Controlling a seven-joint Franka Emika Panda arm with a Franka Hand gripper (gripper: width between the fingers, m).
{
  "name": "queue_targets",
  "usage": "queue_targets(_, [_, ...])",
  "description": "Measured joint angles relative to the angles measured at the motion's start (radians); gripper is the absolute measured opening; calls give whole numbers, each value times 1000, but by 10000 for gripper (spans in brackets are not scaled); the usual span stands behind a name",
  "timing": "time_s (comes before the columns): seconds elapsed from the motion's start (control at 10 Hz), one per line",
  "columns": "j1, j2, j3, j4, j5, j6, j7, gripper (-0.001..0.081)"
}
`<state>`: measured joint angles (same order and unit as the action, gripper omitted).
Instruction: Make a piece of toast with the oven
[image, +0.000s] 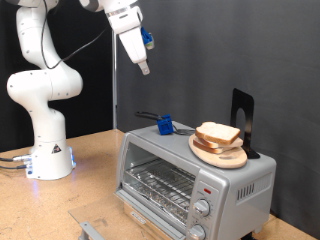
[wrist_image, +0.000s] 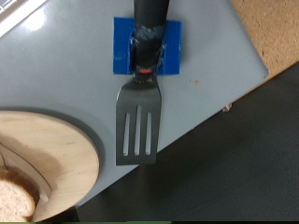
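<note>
The silver toaster oven (image: 235, 190) stands at the exterior view's lower right, with its wire rack showing through the open front. The slices of toast (image: 217, 133) lie stacked on a round wooden plate (image: 215, 155) on top of the oven. My gripper (image: 143, 66) hangs high above the oven's left end, apart from everything and holding nothing. The wrist view looks down on the oven top (wrist_image: 56, 65), with the plate (wrist_image: 47, 159) and the toast's edge (wrist_image: 14, 194) in one corner. My fingers do not show there.
A black slotted spatula (wrist_image: 140, 121) with a blue block (wrist_image: 121, 51) on its handle lies on the oven top, also seen in the exterior view (image: 160, 124). A black upright stand (image: 243, 115) is behind the plate. The robot base (image: 45, 150) stands at left.
</note>
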<state>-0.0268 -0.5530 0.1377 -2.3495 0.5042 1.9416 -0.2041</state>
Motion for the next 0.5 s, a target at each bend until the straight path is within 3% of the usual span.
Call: queue_targets(0.5, [0, -14, 61, -18, -29, 66, 48, 809])
